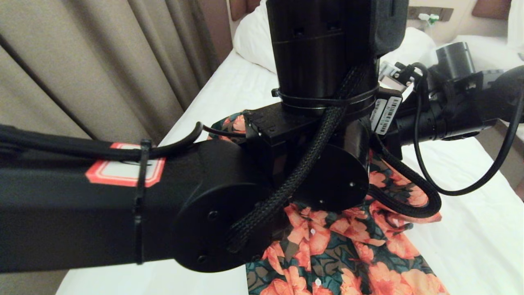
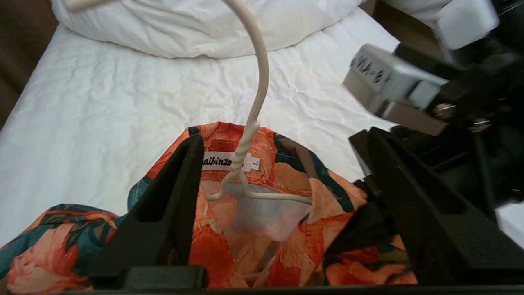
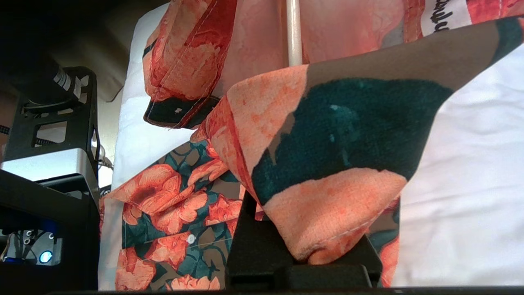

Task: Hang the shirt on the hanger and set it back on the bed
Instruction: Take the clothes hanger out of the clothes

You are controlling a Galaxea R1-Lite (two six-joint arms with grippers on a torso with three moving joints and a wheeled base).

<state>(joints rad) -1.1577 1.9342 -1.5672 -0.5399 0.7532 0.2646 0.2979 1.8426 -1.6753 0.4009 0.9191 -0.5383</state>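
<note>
Floral orange-pink cloth of the shirt point(image 1: 348, 250) lies on the white sheet of the bed point(image 1: 462, 213). The head view is mostly blocked by the left arm point(image 1: 123, 205) and its wrist column, so only the shirt's lower front with white buttons shows below the arm, with the right arm point(image 1: 446, 110) coming in past it from the far side.

Left wrist view shows what the head view hides: the left gripper point(image 2: 282, 196) has its fingers point(image 2: 163, 213) spread wide, one on each side of the collar, holding nothing. Between them sits the shirt point(image 2: 254, 241) with its neck label facing the camera. The hanger point(image 2: 258, 102) is inside the collar; its twisted neck rises from the opening just ahead of the fingers and its hook curves toward the pillow point(image 2: 196, 28) beyond. The right arm's metal camera block shows just beside the outer finger.

Right wrist view adds the close-up: the right gripper point(image 3: 303, 254) is pinched closed on a fold of the shirt point(image 3: 327, 164), collar cloth bunched over its black fingertips. A straight piece of the hanger point(image 3: 294, 32) shows above the fold, against the shirt's pale inside. The buttoned front lies below, on the bed point(image 3: 470, 184).
</note>
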